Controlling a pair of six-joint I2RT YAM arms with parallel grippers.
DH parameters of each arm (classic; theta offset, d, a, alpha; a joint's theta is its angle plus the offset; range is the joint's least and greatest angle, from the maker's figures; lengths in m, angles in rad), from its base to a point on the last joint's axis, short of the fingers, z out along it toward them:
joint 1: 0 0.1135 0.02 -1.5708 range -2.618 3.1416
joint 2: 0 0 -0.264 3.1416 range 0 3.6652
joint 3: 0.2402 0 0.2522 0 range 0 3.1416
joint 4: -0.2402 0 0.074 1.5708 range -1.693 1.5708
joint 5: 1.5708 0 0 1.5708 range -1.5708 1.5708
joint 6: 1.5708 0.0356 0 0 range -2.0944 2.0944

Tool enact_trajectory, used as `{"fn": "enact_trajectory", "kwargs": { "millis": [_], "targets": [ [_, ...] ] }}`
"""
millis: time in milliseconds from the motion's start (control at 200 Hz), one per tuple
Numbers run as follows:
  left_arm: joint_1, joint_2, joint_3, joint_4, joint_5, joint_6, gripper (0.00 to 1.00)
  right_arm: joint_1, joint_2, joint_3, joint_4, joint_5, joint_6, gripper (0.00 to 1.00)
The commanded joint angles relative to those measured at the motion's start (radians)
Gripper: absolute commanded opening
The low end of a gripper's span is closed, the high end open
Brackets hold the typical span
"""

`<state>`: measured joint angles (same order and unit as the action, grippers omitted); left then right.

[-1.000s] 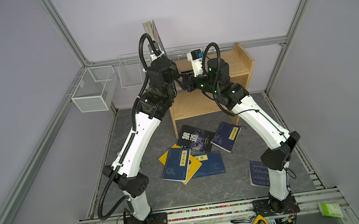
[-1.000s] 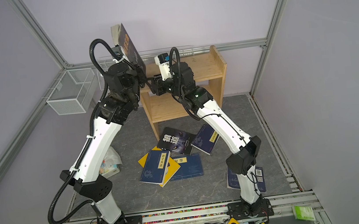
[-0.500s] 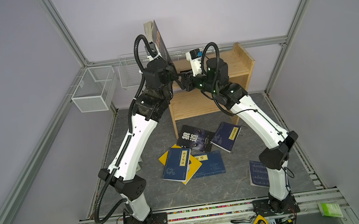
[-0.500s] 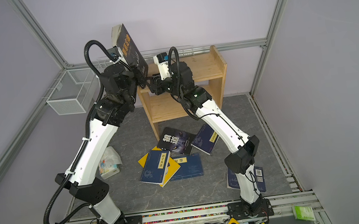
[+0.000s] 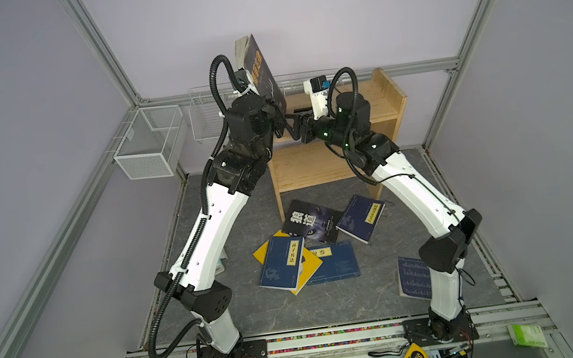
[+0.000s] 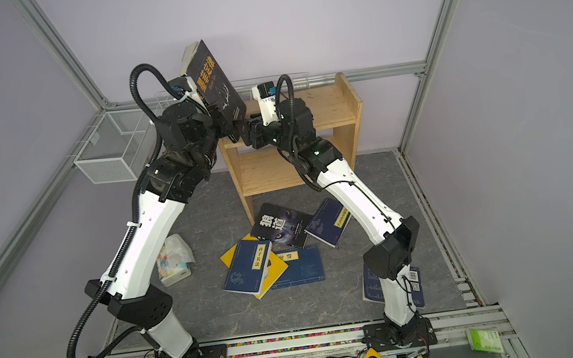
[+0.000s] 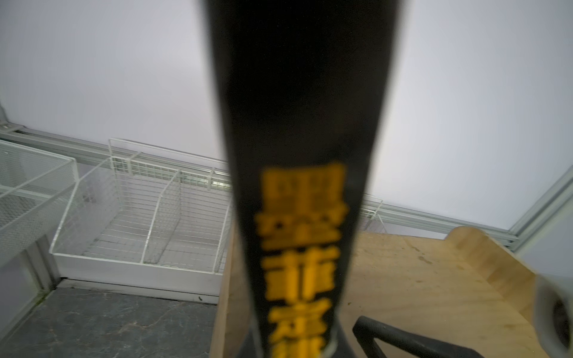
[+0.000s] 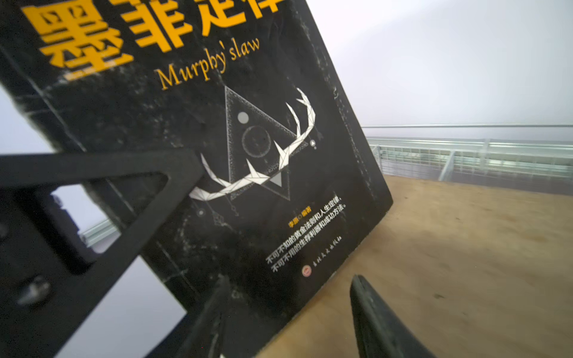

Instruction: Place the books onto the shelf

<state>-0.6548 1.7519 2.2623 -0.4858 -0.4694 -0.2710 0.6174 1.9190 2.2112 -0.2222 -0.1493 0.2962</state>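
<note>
- Your left gripper [image 5: 275,120] is clenched on the lower end of the black book [image 6: 214,79], the one with the orange title.
- That black book stands tilted over the left end of the upper board of the shelf [image 5: 316,163]. In the right wrist view its lower corner lies close to the wood, but you cannot tell whether it touches.
- Your right gripper [image 5: 290,126] is released. Its fingers [image 8: 124,192] stand apart, one lying across the front cover and the other just beside the book's lower edge. You cannot tell whether either finger touches the book.
- The shelf stands at the back edge of the counter [image 5: 256,312], to the right of the wire baskets [image 5: 145,163].
- In front of the shelf, near the middle of the counter, lies a second black book [image 5: 310,221] with a white title. The side navy book [image 5: 361,217] is just beside it on the right.
- Nearer the front edge, the top navy book [image 5: 281,263] lies on the yellow book [image 5: 311,266]. The yellow book in turn overlaps the bottom navy book [image 5: 337,266].
- The last navy book [image 5: 412,277] lies towards the right edge of the counter, partly hidden behind your right arm.
- A tissue pack [image 6: 173,262] lies near the left edge, beside your left arm.
</note>
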Motion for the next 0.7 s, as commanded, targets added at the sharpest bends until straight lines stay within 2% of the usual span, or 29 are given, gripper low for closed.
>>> {"fn": "enact_trajectory", "kwargs": {
  "millis": [0, 170, 310, 545, 695],
  "targets": [
    [-0.002, -0.061, -0.009, 0.101, 0.093, -0.132, 0.00, -0.048, -0.104, -0.153, -0.057, 0.049, 0.033, 0.72],
    [-0.008, -0.101, -0.144, 0.298, 0.086, -0.303, 0.00, -0.089, -0.265, -0.316, -0.003, 0.114, 0.023, 0.78],
    [-0.071, -0.108, -0.247, 0.483, -0.036, -0.337, 0.00, -0.128, -0.305, -0.349, -0.011, 0.118, 0.030, 0.78],
    [-0.146, -0.048, -0.272, 0.644, -0.153, -0.385, 0.00, -0.144, -0.274, -0.287, -0.018, 0.110, 0.022, 0.78],
    [-0.180, -0.041, -0.347, 0.779, -0.242, -0.403, 0.00, -0.152, -0.235, -0.231, -0.038, 0.120, 0.017, 0.78]
  ]
}}
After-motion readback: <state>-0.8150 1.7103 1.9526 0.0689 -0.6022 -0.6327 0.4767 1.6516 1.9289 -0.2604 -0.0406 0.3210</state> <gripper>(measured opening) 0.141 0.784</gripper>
